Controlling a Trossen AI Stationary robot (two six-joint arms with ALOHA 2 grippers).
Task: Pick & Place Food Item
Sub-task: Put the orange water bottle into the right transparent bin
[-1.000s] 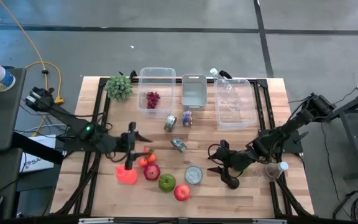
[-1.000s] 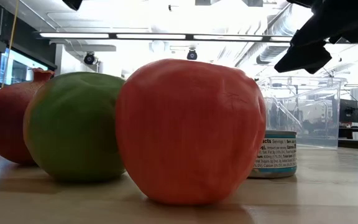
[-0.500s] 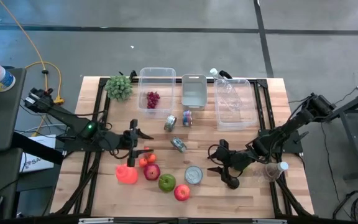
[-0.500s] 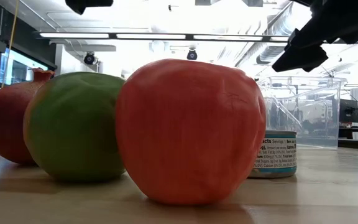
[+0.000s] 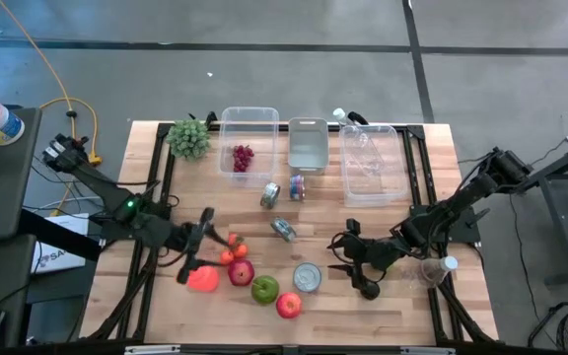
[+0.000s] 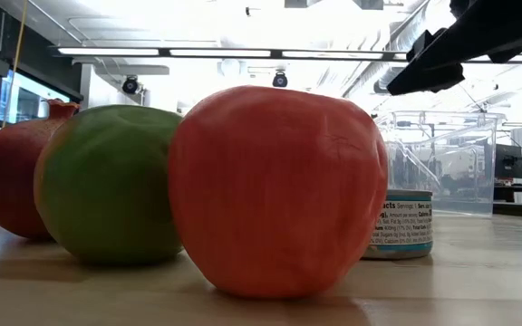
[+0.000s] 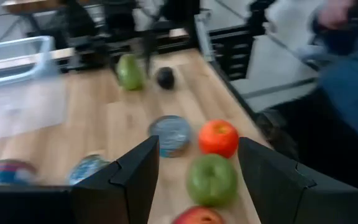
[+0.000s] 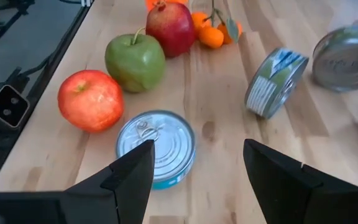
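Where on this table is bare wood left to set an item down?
Bare wood lies between the green leafy bunch and the left gripper, and along the front edge right of the red apple. The fruit row and the tuna can beside the right gripper are crowded.

Your left gripper now sits lower and further left in the high view than a second ago, its arm swung toward the frame's left. In the low view, the dark right gripper at upper right now reads flatter, more horizontal.
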